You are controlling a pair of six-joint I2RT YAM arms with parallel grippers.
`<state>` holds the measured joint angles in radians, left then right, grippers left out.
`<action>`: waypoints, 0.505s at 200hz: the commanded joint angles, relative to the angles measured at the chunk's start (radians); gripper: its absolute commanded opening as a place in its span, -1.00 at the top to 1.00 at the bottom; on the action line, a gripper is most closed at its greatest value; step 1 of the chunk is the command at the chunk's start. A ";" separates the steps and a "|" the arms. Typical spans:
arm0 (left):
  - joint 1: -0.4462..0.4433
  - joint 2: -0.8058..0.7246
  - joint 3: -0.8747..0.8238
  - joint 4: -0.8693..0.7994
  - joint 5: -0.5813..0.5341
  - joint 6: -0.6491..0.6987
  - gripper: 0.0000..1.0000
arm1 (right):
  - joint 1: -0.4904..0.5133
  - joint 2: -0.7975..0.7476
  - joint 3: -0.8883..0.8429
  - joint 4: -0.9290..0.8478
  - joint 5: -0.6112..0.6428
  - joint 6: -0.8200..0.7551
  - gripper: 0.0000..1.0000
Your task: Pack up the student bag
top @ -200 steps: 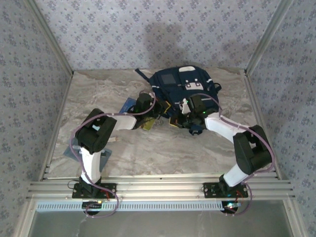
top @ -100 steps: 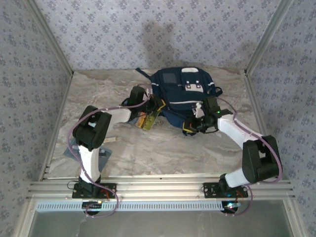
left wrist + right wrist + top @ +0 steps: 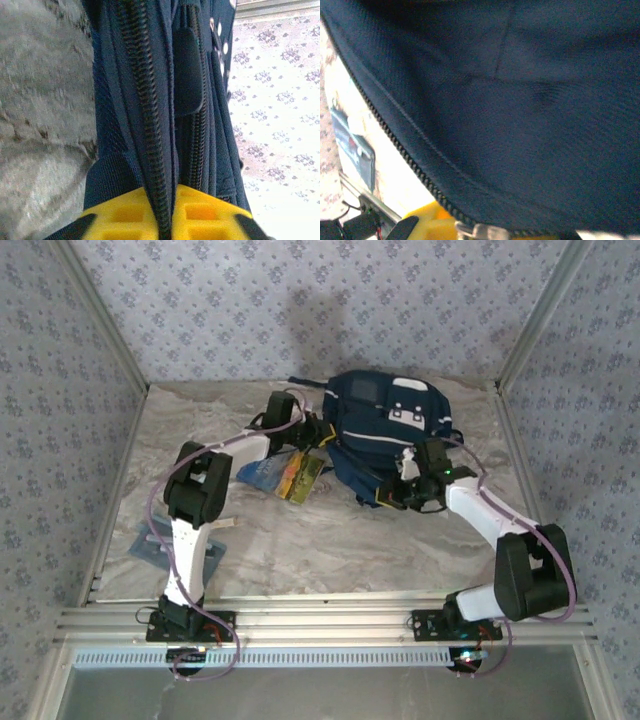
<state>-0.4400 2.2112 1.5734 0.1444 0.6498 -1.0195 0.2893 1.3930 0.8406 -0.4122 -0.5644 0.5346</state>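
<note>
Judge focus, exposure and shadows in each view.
Top external: even light, soft shadow on the back wall above the student bag. Left wrist: zipper in focus, wallpaper at right washed out. Right wrist: fabric dark and soft, lower left blown out.

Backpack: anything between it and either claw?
Nothing visible. The zipper seam of the backpack runs between the yellow fingers of the left claw, and the right claw sits against its near edge. The book lies beside the left arm, not between.
</note>
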 commanded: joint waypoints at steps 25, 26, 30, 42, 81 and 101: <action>0.050 -0.028 0.088 -0.078 -0.102 0.071 -0.76 | 0.130 0.046 0.024 0.258 -0.014 0.238 1.00; 0.050 -0.031 0.086 -0.082 -0.102 0.073 -0.76 | 0.130 0.049 0.025 0.265 -0.013 0.242 1.00; 0.051 -0.045 0.080 -0.098 -0.103 0.084 -0.82 | 0.131 0.060 0.030 0.291 -0.011 0.255 1.00; 0.053 -0.098 0.043 -0.143 -0.108 0.111 -0.90 | 0.134 0.092 0.048 0.355 0.002 0.287 1.00; 0.053 -0.316 -0.167 -0.206 -0.138 0.124 -0.99 | 0.140 0.183 0.140 0.438 0.051 0.317 1.00; 0.050 -0.415 -0.290 -0.207 -0.162 0.089 -0.99 | 0.141 0.218 0.176 0.461 0.061 0.323 1.00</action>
<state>-0.3824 1.9224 1.3872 -0.0235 0.5205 -0.9249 0.4309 1.5848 0.9394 -0.0822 -0.5415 0.8246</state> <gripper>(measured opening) 0.994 0.070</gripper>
